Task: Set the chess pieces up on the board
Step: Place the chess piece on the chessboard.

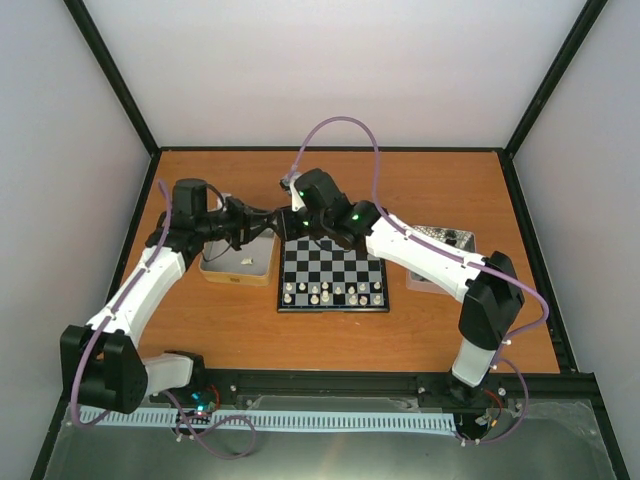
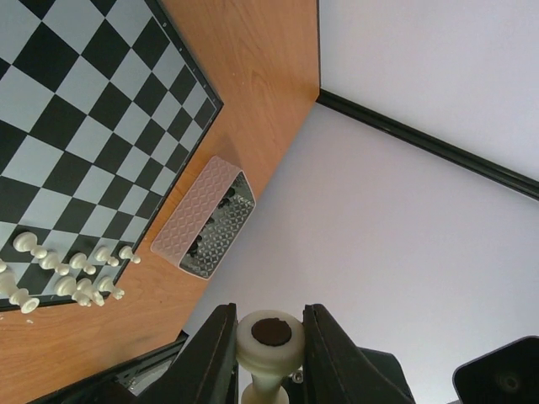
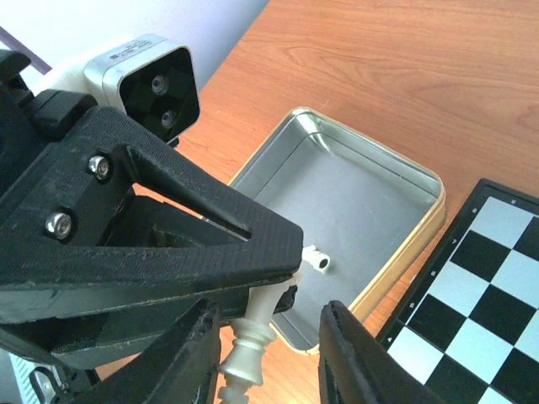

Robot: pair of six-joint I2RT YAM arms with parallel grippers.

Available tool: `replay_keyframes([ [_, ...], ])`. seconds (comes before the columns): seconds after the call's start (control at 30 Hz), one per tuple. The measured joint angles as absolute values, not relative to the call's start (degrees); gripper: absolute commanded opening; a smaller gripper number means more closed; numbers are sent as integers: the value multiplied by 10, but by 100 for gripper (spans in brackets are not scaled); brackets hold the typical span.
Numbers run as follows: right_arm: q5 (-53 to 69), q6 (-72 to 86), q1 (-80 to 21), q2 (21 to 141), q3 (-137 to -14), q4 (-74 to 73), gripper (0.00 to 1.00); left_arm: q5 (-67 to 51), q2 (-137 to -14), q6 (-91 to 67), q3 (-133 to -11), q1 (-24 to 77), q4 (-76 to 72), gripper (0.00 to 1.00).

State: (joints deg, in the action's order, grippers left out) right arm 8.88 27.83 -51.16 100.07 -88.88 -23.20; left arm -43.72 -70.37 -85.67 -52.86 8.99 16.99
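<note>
Judged under half done: cream-white chess figures (image 1: 330,293) only on near-edge rows of black-and-grey chequered board (image 1: 330,262), with left tool (image 2: 269,316) clenched on one cream figure (image 2: 270,332), right tool (image 3: 268,341) released.

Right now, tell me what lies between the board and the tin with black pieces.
Nothing: a bare strip of table separates the board from the tin. The left wrist view shows it.

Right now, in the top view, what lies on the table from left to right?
left tin → board → right tin
</note>
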Motion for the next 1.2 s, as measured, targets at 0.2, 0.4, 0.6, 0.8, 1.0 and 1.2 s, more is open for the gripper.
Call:
replay_keyframes([
  [0.2, 86, 284, -513, 1001, -899, -239, 31, -438, -699, -866, -528, 90, 163, 13],
  [0.4, 86, 287, -512, 1001, -899, -246, 21, -437, -699, -872, -528, 90, 163, 13],
  [0.6, 92, 296, -512, 1001, -899, -249, 3, -432, -699, -877, -526, 90, 162, 23],
  [0.8, 91, 294, -512, 1001, -903, -270, 3, -430, -697, -870, -524, 90, 161, 47],
  [1.0, 78, 275, -507, 999, -927, -363, 3, -411, -712, -757, -543, 90, 209, 52],
  [1.2, 62, 243, -486, 967, -875, -504, 3, -300, -697, -576, -574, 90, 294, 61],
])
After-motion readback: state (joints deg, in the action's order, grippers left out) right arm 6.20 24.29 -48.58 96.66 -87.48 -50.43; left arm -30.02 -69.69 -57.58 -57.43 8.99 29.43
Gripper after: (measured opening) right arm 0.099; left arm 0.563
